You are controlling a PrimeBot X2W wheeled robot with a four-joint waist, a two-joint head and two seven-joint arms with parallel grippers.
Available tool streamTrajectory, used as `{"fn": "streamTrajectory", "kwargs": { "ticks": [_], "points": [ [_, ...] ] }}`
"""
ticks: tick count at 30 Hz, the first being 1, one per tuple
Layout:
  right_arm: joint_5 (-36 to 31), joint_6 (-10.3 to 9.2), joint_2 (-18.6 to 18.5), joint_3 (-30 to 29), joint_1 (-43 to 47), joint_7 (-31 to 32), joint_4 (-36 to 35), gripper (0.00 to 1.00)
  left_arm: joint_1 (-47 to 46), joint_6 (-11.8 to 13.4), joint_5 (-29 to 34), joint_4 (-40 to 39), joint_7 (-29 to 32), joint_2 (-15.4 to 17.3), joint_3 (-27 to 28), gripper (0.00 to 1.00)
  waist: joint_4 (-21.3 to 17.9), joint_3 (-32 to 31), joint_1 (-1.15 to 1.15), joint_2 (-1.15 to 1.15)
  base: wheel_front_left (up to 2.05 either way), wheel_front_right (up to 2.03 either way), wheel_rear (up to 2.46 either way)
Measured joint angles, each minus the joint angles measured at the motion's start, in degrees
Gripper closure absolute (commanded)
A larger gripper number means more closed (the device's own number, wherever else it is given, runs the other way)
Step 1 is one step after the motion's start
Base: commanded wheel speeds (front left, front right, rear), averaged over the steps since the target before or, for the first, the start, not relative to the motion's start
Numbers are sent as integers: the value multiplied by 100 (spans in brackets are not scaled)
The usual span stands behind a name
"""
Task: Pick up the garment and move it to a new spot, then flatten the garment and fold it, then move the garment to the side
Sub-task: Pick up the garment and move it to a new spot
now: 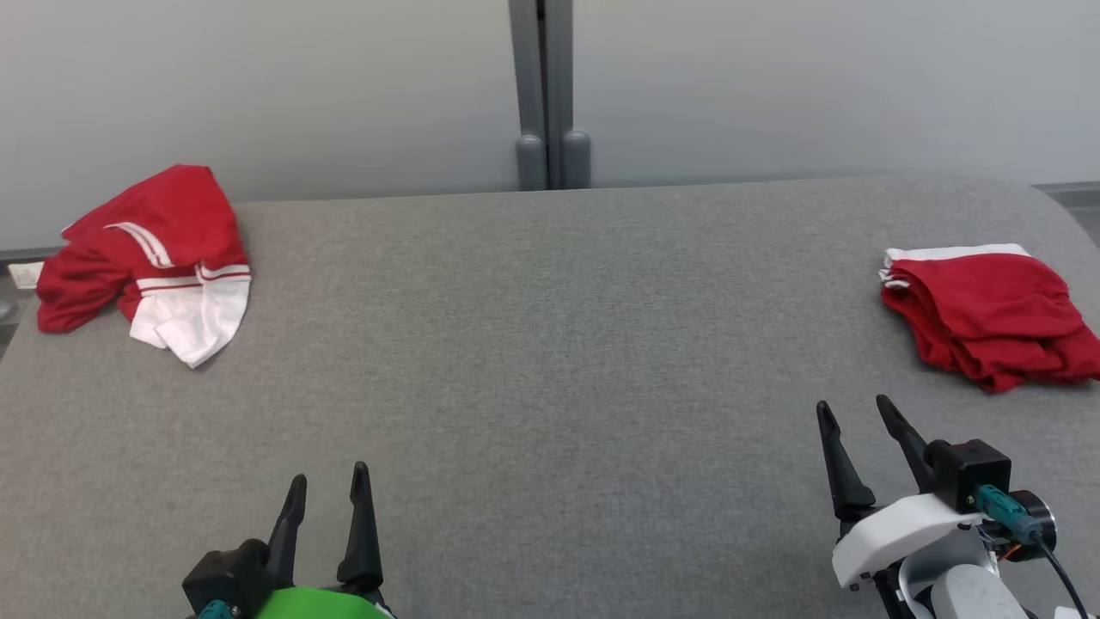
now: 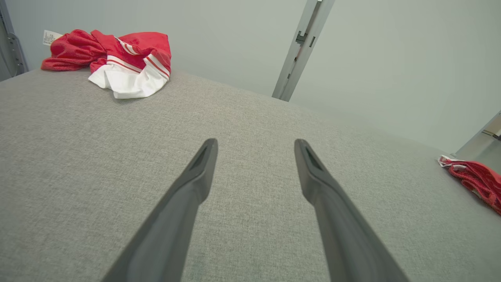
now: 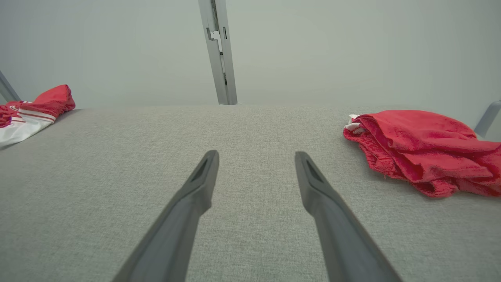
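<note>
A crumpled red garment with white stripes and a white hem (image 1: 150, 258) lies at the far left corner of the grey table (image 1: 550, 361); it also appears at upper left of the left wrist view (image 2: 117, 58) and at the left edge of the right wrist view (image 3: 33, 111). A second red garment (image 1: 988, 314), loosely folded, lies at the right edge (image 3: 422, 149) (image 2: 475, 178). My left gripper (image 1: 329, 481) stands open over bare cloth near the front left. My right gripper (image 1: 855, 411) is open near the front right, short of the folded garment. Nothing is between either pair of fingers.
A pale wall with a grey upright post (image 1: 546, 94) runs behind the table. The table's right far corner is rounded. A small white tag (image 1: 24, 275) pokes out beside the left garment.
</note>
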Motion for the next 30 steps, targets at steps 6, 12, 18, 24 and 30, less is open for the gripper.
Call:
{"fn": "streamTrajectory", "kwargs": {
  "ticks": [6,12,18,24,30],
  "points": [
    [7,0,1,1,26,0,-76,0,-5,-3,75,-66,0,1,131,0,657,11,0,0,0,0,0],
    [52,0,3,96,27,0,-74,0,2,-18,144,-145,-1,1,222,0,1390,16,0,0,0,0,0],
    [105,0,4,210,31,0,-38,0,12,-26,208,-240,-1,1,297,0,2031,-2,0,0,0,0,0],
    [157,0,5,337,31,0,-44,0,75,-32,231,-247,-1,1,370,0,2411,-55,0,0,0,0,0],
    [152,0,7,430,77,0,-78,0,58,-78,318,-272,0,3,530,0,2359,-112,0,0,0,0,0]
  ]
}}
